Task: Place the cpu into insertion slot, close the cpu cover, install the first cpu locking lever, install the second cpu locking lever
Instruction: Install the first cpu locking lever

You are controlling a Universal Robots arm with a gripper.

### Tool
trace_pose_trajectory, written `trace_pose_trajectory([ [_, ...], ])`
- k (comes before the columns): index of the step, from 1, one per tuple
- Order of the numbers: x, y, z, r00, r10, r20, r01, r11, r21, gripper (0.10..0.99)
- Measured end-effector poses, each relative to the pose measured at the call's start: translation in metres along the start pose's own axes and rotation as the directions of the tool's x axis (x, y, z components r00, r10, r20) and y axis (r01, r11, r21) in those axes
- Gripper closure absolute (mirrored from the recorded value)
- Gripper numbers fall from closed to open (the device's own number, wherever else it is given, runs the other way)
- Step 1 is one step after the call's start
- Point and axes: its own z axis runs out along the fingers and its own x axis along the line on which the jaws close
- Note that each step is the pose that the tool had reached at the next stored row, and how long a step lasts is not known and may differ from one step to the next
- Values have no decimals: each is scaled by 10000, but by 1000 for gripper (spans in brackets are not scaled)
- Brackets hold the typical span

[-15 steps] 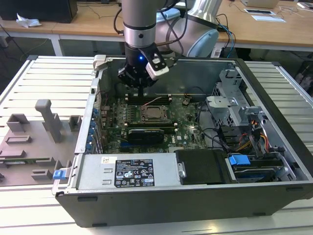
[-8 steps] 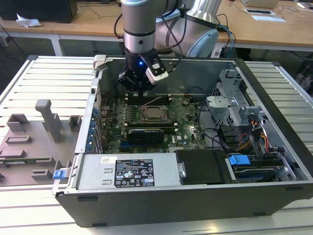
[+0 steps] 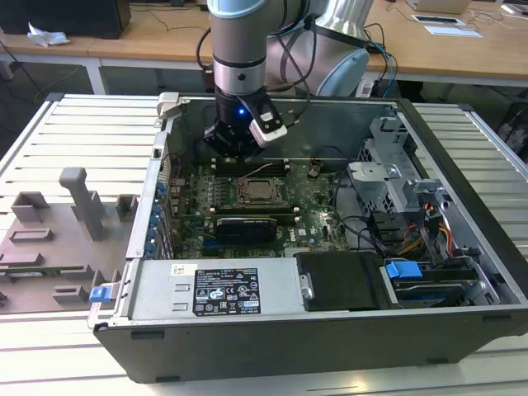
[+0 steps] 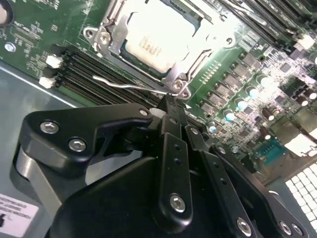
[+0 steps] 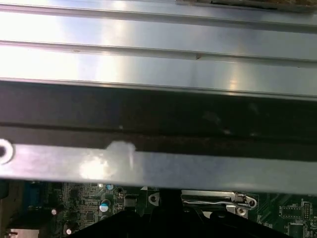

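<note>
Your tool [image 4: 171, 105] is down inside the open case [image 3: 330, 330]. Its black fingers are pressed together into one narrow tip, with nothing pinched that I can see. That tip sits just beside the hinge end of a locking lever [image 4: 124, 85], a thin bright wire with a kinked handle. The lever lies across the black ribbed memory slots [image 4: 81, 67] and looks unlatched to me. Whether tip and wire touch, I can't tell.

Just past the lever, the cpu [image 4: 153, 39] lies flat in the insertion slot [image 4: 101, 35], its matte silver-grey top showing. The cpu cover [image 4: 198, 57], a thin shiny frame, appears folded down around the chip.

Now the risks, as I judge them. That wire is smooth, round and springy, so a closed tip pushing on it could skate off and let it snap back. A slip would land you on the green motherboard [image 4: 29, 25], among small upright capacitors and fine solder. If the cover isn't fully seated, pressing the lever could load the chip unevenly over the pins.

The case stands on a ribbed aluminium table [image 3: 74, 124].
</note>
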Motion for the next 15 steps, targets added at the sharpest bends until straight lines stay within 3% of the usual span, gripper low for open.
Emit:
trace_pose_trajectory([
  [2,-31,-2,5,10000,0,1,0,10000,-2,980],
  [15,-33,-5,59,10000,0,0,0,10000,0,980],
])
